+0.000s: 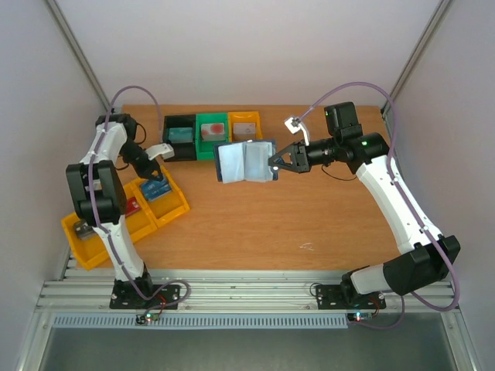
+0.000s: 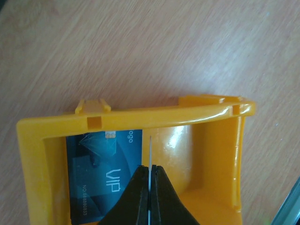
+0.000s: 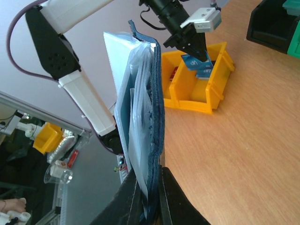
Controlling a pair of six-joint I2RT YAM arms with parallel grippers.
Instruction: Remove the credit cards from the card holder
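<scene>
The card holder [image 3: 140,103], a slate blue-grey folding wallet with pale shiny pocket pages, is in the right claw [image 3: 149,182], which we see pinched shut on its lower edge. From those fingertips the wallet stands up and away, lifted clear of the brown wooden desk [image 1: 309,216]. In the top view its covers are spread like an open book, and in the wrist view the plastic pages bunch together beside the cover. A small dark tab [image 3: 134,29] sticks out at the end farthest from this claw.

The left claw [image 2: 150,172] is closed too. Its two black fingers press on a thin credit card [image 2: 149,150], which we see edge-on as a white line running out past the tips. Directly under that claw an open yellow plastic bin [image 2: 140,117] rests on the desk. In the compartment beneath the tips, just left of the held card in the wrist view, a blue credit card [image 2: 101,183] printed with VIP lies on the bin's floor. We cannot tell whether the held card's far edge touches the bin.

Past the wallet from the right claw, a black bin [image 1: 179,117], a green bin [image 1: 210,117] and an orange-yellow bin [image 1: 246,116] stand in a row on the desk. The two claws are well apart.
</scene>
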